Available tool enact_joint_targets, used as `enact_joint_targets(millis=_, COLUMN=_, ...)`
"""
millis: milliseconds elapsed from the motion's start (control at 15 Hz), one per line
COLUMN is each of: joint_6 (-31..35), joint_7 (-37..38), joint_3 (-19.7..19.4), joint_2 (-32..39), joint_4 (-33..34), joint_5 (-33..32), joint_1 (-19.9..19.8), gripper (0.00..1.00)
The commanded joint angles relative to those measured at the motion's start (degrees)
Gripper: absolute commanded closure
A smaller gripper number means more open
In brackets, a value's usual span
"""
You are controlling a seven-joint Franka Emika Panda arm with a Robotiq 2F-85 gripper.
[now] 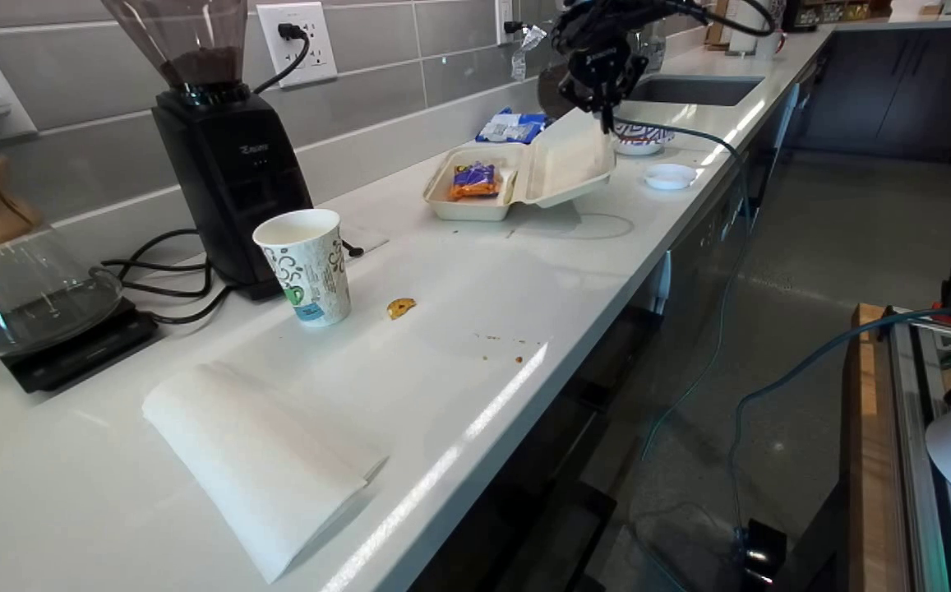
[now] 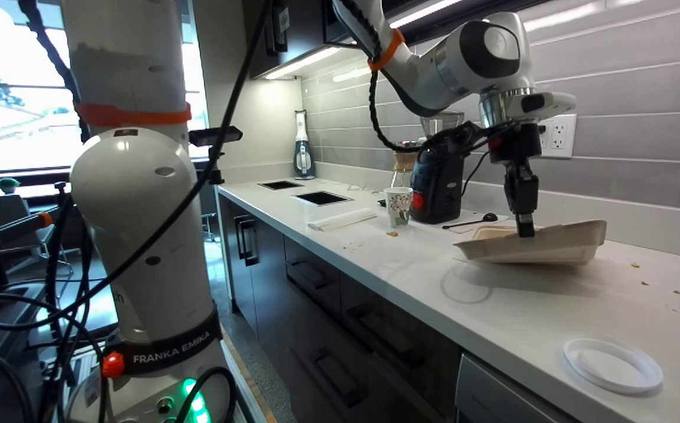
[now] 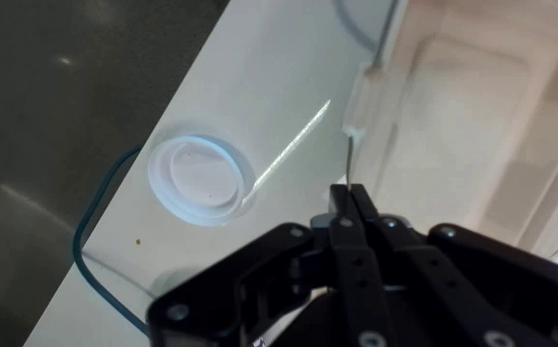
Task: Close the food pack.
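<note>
The lid is pinched between the clenched fingers, from which the shallow base of the open pack on the counter is located toward 8 o'clock in an exterior view.

A glossy white countertop carries the lot. With the open takeout clamshell as dial centre in an exterior view, a blue-and-white packet lies at twelve o'clock, a patterned bowl at two and a round lid at three. Crumbs dot the surface at six. A golden food scrap and a folded white towel lie at seven; a paper cup stands upright at eight, the coffee grinder at nine. Beyond the cup, also at eight, lies a partly covered black slab, perhaps a kitchen scale.
</note>
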Motion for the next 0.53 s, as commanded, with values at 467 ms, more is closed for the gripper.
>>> enact_joint_targets(millis=467, joint_6=-18.6, joint_7=-15.47, joint_3=4.84, joint_2=10.91, joint_4=18.33, joint_5=-10.49, joint_1=4.2, gripper=0.99)
